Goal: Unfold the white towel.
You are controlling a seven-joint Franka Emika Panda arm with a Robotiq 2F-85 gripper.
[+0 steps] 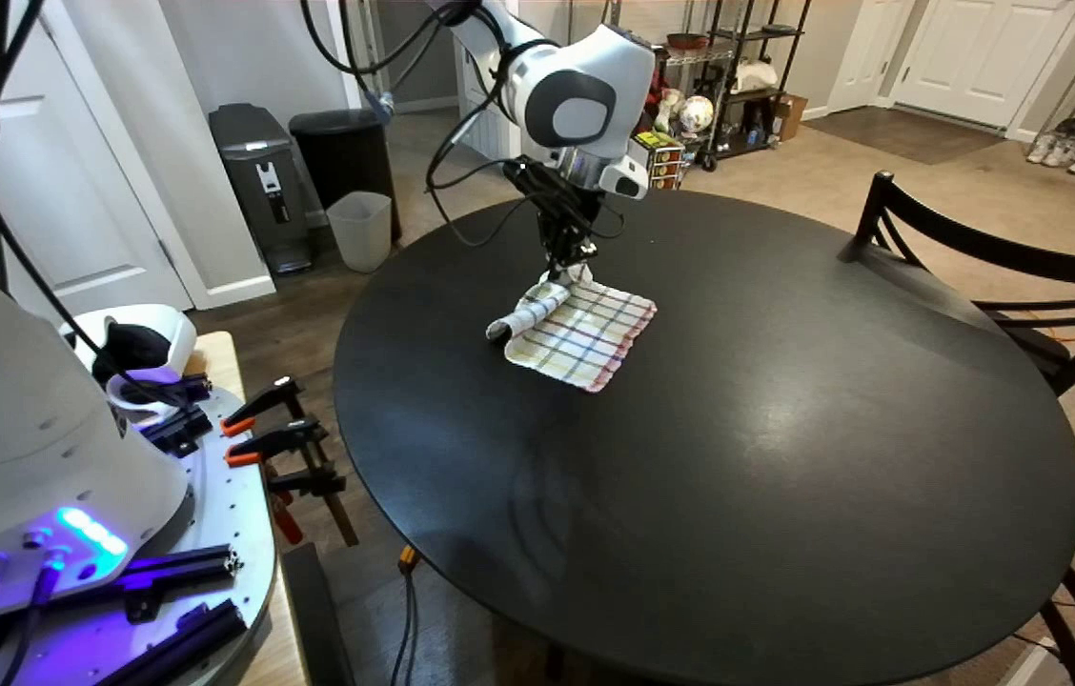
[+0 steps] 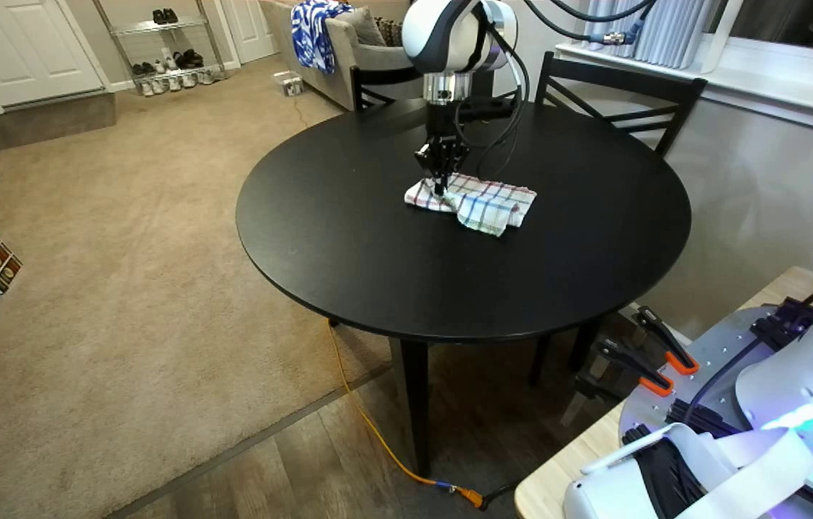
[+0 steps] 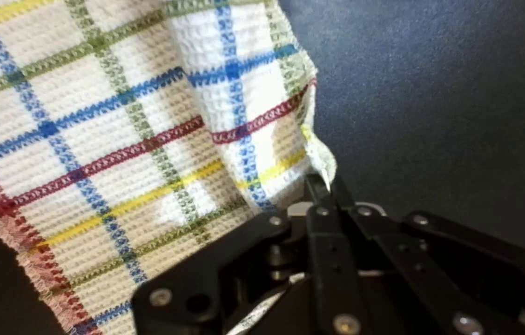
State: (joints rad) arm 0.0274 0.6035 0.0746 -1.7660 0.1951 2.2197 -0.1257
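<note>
The white towel point(image 1: 587, 333) is a thin cloth with blue, green, red and yellow checked stripes. It lies on the round black table point(image 1: 785, 476) with one side folded or rolled over. In an exterior view the towel point(image 2: 491, 205) shows a flap turned over towards the camera. My gripper point(image 1: 558, 274) points down at one edge of the towel; it also shows in an exterior view point(image 2: 440, 187). In the wrist view the towel point(image 3: 118, 139) spreads to the left, and my gripper point(image 3: 330, 188) has its fingertips shut on a thin pinch of its edge.
Black chairs point(image 1: 1014, 262) stand at the table's edge; one chair point(image 2: 615, 94) stands by the window. Cables point(image 1: 461, 171) hang along the arm. Clamps point(image 1: 280, 433) and a white headset point(image 2: 695, 468) are at the robot's base.
</note>
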